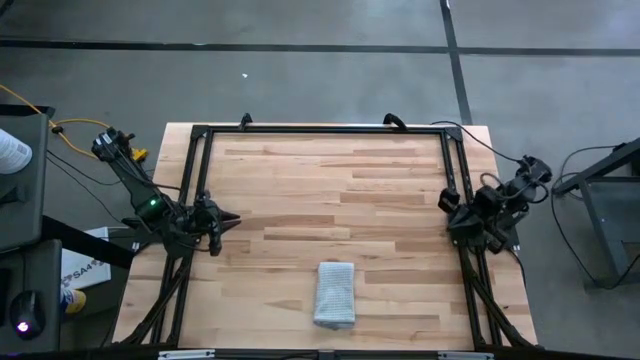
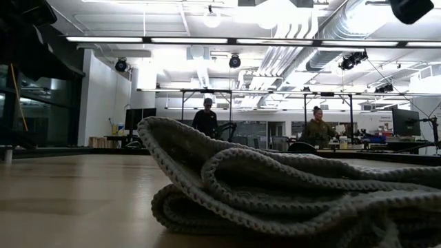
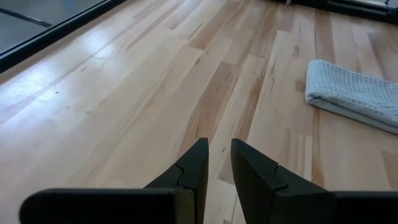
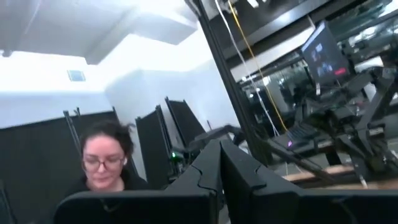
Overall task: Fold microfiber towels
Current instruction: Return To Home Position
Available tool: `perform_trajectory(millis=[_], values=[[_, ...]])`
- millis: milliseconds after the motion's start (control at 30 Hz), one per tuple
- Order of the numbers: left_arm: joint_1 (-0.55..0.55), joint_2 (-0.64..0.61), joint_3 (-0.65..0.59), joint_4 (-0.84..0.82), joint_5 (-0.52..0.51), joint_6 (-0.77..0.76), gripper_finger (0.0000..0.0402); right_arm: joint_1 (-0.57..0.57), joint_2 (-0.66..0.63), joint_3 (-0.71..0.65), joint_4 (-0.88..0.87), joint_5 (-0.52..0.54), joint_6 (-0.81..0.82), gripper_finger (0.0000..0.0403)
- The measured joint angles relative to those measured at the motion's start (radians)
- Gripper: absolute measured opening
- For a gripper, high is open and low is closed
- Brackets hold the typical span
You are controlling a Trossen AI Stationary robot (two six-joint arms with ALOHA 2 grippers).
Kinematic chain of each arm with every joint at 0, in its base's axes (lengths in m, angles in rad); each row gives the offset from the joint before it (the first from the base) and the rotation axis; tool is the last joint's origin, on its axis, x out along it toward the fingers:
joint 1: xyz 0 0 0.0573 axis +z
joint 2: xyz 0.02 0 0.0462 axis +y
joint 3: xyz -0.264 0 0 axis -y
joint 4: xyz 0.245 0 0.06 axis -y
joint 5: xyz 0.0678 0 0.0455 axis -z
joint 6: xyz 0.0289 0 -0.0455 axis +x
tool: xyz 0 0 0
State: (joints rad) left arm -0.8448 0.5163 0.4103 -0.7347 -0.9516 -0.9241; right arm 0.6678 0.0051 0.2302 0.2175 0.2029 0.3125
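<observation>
The microfiber towel (image 1: 335,293) lies folded into a narrow, several-layer rectangle on the wooden table near its front edge, about midway across. It fills the foreground of the low view (image 2: 289,193) and shows off to one side in the left wrist view (image 3: 354,93). My left gripper (image 1: 230,220) hovers over the table's left side, well away from the towel. Its fingers (image 3: 219,149) are a narrow gap apart with nothing between them. My right gripper (image 1: 450,205) sits pulled back at the table's right edge, tilted upward, its fingers (image 4: 221,149) shut on nothing.
A black metal frame (image 1: 320,128) runs along the table's far, left and right edges. Bare wood (image 1: 330,200) lies between the two arms and the towel. A person (image 4: 106,162) shows beyond the table in the right wrist view; two people (image 2: 207,117) stand far back in the room.
</observation>
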Motion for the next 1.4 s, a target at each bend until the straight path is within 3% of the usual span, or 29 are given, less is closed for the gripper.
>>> perform_trajectory(millis=[533,700,967,1233,1400], values=[[0.0,0.0,0.0,0.008,0.008,0.003,0.0069,0.0,0.002,-0.219,0.252,-0.054,-0.019,0.0002],[0.0,0.0,0.0,0.007,0.008,0.003,0.0069,0.0,0.003,-0.221,0.249,-0.057,-0.028,0.0002],[0.0,0.0,0.0,0.006,0.023,0.003,0.0069,0.0,0.003,-0.222,0.0,-0.21,-0.029,0.0002],[0.0,0.0,0.0,0.007,0.022,0.011,0.0069,0.0,0.002,-0.222,-0.18,-0.176,-0.024,0.0002],[0.0,0.0,0.0,0.013,0.022,0.011,0.0069,0.0,0.003,-0.222,-0.194,-0.183,-0.075,0.0002]])
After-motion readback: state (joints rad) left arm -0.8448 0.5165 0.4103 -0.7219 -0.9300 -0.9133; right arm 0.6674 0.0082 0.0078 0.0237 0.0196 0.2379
